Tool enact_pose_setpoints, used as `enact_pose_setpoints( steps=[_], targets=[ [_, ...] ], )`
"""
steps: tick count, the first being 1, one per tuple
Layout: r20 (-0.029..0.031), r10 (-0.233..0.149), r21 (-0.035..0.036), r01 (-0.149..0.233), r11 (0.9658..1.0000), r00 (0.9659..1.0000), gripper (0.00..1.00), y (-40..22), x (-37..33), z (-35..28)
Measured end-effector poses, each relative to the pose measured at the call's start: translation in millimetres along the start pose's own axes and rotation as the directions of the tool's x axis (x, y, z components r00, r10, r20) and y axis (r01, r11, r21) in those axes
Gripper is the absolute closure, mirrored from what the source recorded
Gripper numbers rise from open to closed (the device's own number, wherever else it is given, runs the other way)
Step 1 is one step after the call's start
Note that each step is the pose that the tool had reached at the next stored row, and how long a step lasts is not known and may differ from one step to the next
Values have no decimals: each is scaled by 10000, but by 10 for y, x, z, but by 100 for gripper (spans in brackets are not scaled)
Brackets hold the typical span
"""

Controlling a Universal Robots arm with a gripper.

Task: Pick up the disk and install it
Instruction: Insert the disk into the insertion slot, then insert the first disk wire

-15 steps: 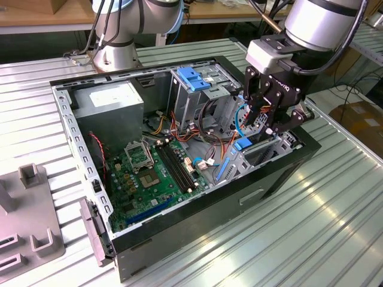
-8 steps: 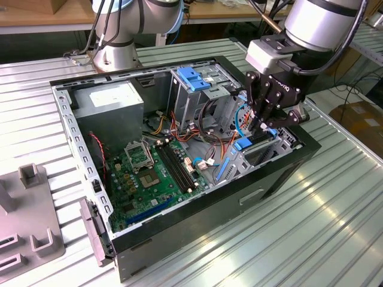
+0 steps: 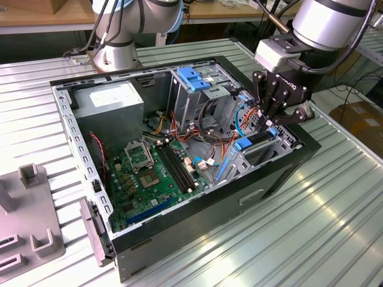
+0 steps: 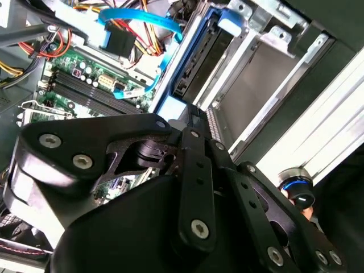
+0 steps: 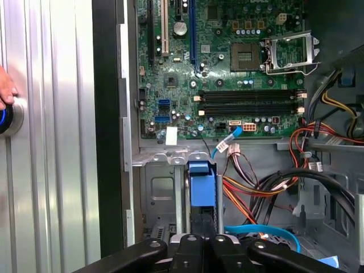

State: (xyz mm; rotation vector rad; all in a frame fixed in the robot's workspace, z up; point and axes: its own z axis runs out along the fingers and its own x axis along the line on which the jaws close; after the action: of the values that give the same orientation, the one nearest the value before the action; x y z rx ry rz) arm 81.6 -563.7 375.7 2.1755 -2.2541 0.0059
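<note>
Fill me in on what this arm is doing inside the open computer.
The arm's gripper hangs at the drive bay in a corner of the open computer case. The disk, with its blue rail, stands on edge in the bay's slot, right at the gripper. Whether the disk is fully seated cannot be told.

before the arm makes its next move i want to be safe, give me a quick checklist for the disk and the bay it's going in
1. disk standing in the metal bay slot: ok
2. claw at the disk's outer end: ok
3. disk pushed fully home: cannot tell
4. blue cable beside the slot, not across it: ok
5. hand out on the table, away from the case: ok
</note>
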Motion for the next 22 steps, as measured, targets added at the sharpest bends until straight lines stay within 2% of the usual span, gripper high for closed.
enact_pose_setpoints(
  steps=[2, 16, 22],
  targets=[
    [0, 1, 0, -1, 10000, 10000, 88, -16, -1, 1],
    [-1, -1, 0, 1, 10000, 10000, 88, -25, -1, 1],
    [0, 0, 0, 0, 10000, 10000, 88, -124, -4, 1]
  ],
)
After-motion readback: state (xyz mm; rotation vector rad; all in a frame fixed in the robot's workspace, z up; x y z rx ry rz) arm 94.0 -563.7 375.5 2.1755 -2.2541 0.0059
